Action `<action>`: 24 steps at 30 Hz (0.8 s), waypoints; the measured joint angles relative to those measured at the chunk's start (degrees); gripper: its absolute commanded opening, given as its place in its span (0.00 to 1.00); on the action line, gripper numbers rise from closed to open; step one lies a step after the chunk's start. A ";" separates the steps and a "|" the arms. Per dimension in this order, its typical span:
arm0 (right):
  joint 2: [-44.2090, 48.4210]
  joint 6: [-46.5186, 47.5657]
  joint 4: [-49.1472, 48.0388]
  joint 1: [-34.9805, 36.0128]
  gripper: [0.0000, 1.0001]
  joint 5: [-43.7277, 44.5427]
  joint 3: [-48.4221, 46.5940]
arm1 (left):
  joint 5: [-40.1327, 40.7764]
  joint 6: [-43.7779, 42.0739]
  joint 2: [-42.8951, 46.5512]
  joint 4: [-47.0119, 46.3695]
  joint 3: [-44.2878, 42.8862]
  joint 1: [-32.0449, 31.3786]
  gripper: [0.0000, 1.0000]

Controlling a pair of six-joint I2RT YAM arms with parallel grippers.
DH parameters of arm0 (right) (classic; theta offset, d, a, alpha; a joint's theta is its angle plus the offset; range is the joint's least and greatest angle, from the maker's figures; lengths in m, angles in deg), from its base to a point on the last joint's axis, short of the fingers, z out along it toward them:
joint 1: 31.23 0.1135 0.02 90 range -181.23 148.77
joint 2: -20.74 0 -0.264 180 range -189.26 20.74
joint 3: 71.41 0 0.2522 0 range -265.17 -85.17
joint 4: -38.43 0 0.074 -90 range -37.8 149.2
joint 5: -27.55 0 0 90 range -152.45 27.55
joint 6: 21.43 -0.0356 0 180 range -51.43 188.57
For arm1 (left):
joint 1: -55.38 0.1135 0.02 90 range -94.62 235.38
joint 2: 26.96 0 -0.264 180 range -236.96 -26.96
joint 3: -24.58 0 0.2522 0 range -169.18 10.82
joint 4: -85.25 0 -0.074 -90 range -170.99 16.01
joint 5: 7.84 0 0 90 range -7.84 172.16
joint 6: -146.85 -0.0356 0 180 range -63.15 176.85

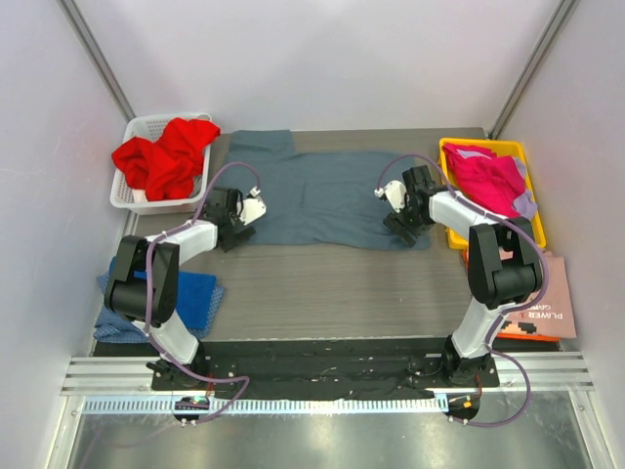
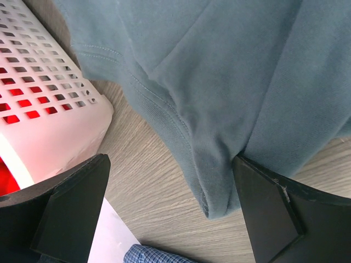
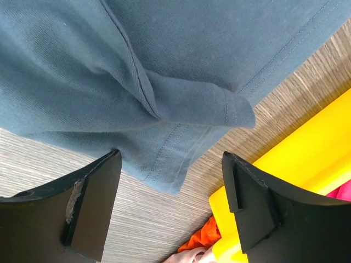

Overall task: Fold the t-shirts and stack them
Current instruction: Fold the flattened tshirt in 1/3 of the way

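A large slate blue-grey t-shirt (image 1: 327, 195) lies spread flat across the back of the table. My left gripper (image 1: 237, 233) stands open over its near left corner. In the left wrist view that folded corner (image 2: 219, 192) lies between the wide-apart fingers (image 2: 71, 213), close to the right one, and my gripper (image 2: 173, 213) holds nothing. My right gripper (image 1: 403, 233) is open over the near right corner. There the hemmed corner (image 3: 164, 167) lies on the table between the jaws of my gripper (image 3: 170, 205), ungripped. Red t-shirts (image 1: 166, 156), a magenta one (image 1: 486, 176) and a royal blue one (image 1: 186, 298) lie aside.
The white perforated basket (image 1: 132, 195) holding the red shirts stands back left, close to my left gripper (image 2: 49, 120). The yellow tray (image 1: 532, 220) with the magenta shirt sits right, beside my right fingers (image 3: 307, 148). An orange-pink flat box (image 1: 552, 303) lies near right.
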State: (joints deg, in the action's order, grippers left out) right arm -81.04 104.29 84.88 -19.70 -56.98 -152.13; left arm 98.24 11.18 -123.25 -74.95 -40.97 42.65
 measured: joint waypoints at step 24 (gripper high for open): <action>2.05 0.17 -0.74 0.00 0.81 0.68 -0.15 | 0.48 -0.44 0.11 -3.69 1.75 0.00 1.00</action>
State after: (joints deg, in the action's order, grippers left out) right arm -78.98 104.47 84.14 -19.70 -56.30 -152.29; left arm 98.72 10.74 -123.14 -78.64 -39.22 42.65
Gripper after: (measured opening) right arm 0.810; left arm 0.996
